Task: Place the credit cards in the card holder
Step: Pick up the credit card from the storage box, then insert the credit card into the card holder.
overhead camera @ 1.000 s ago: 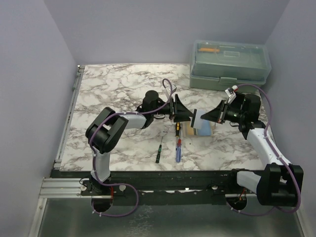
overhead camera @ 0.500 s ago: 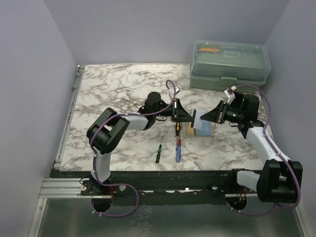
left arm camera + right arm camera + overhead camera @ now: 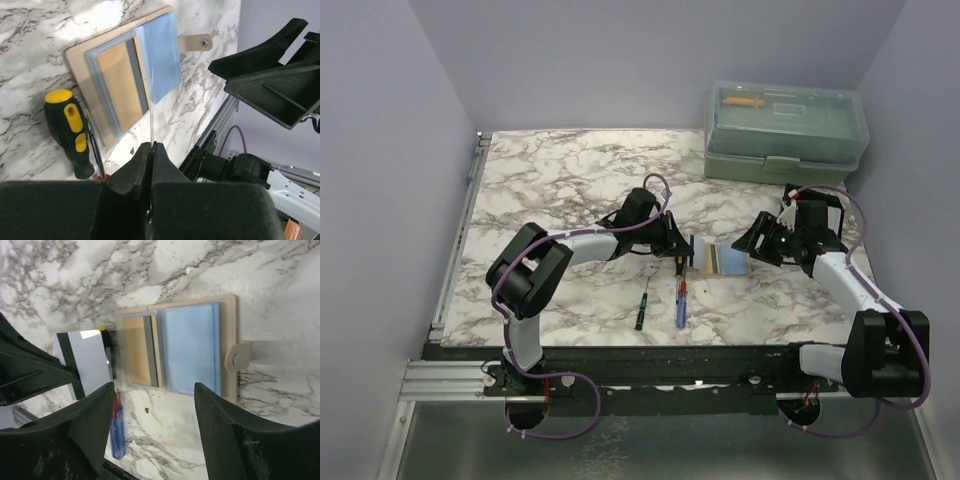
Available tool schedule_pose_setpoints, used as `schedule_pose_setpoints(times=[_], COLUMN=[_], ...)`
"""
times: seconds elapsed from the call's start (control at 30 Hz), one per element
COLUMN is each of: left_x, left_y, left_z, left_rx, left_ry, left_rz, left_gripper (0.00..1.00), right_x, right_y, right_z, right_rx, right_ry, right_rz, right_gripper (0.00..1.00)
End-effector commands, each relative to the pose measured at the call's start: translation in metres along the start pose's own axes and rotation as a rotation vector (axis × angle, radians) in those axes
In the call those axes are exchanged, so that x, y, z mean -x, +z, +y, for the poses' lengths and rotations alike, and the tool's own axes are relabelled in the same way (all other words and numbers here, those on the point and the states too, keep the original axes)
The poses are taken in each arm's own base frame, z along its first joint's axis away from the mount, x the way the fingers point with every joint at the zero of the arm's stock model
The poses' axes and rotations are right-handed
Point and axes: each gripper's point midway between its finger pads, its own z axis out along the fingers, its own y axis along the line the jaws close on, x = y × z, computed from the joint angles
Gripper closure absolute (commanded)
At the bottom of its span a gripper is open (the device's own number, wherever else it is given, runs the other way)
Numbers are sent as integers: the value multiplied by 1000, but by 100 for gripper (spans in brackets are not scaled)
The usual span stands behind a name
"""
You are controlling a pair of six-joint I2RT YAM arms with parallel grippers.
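A credit card (image 3: 86,360) stands on edge, pinched in the left gripper (image 3: 151,146), just left of the card holder (image 3: 190,350), which lies open and flat. At the card holder's right side hovers the right gripper (image 3: 154,387), spread wide. Behind the card holder sits a green toolbox (image 3: 785,130).

I can read no text, brand or number anywhere. The card (image 3: 89,361) clamped in my left pincer (image 3: 151,146) shows only a plain pale face with a dark stripe. The open card holder (image 3: 229,325) on the worktop carries no lettering I can make out.
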Motion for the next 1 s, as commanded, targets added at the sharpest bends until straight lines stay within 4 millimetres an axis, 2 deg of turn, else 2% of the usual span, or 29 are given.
schedule_pose_setpoints(times=[0.0, 0.2, 0.5, 0.7, 0.97], left_x=[-6, -8, -17, -17, -20], left_y=[5, 13, 30, 43, 60], left_z=[14, 13, 5, -2, 5], left_rx=[75, 82, 52, 21, 7], left_ry=[-6, -30, -24, -30, -113], left_rz=[3, 5, 63, 93, 143], left_gripper=[100, 100, 100, 100, 100], right_x=[-6, -22, -5, -9, -11], right_y=[6, 22, 17, 25, 30], right_z=[-22, -23, -52, -65, -74], right_rx=[-198, -286, -489, -536, -567], right_ry=[-14, -135, -137, -118, -112], right_rz=[19, 99, 30, 42, 52], right_gripper=[31, 32, 41, 46, 54])
